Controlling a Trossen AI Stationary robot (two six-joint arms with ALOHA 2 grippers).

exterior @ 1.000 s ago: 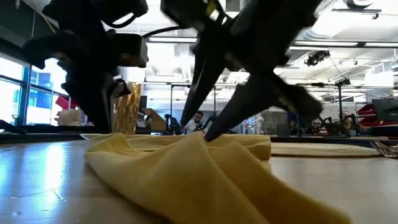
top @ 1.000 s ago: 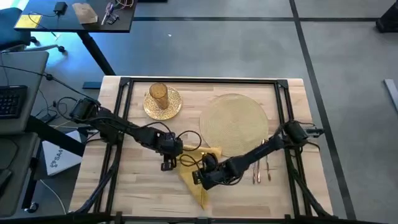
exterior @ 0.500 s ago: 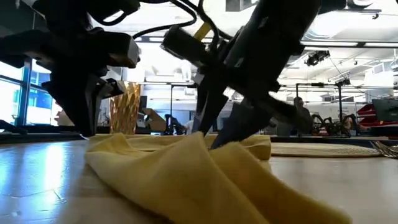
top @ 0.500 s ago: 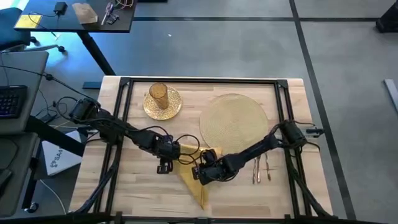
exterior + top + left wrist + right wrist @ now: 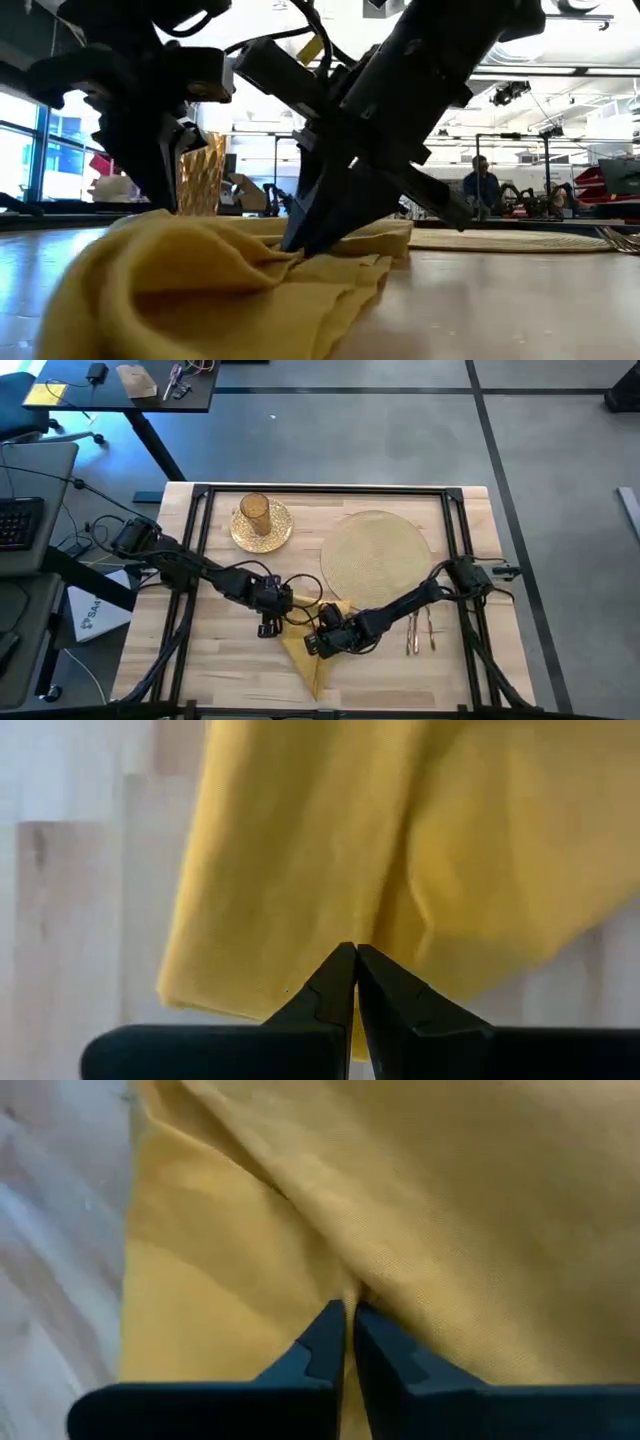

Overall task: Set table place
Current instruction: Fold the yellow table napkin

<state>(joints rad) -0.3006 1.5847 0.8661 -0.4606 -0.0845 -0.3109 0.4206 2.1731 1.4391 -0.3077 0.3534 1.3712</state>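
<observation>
- Pinching a ridge of the yellow napkin (image 5: 312,650), the right gripper (image 5: 312,644) has its jaws clamped together on cloth, at the counter's (image 5: 230,680) near middle.
- Left gripper (image 5: 268,626) sits at the napkin's left edge, jaws together, seemingly empty.
- Napkin's long axis runs toward the near edge; the placemat (image 5: 378,558) lies farther back and right.

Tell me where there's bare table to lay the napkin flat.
Bare wood lies on the table left of the napkin, and between plate and placemat. Crowded: the middle, where both grippers meet, and by the cutlery.
</observation>
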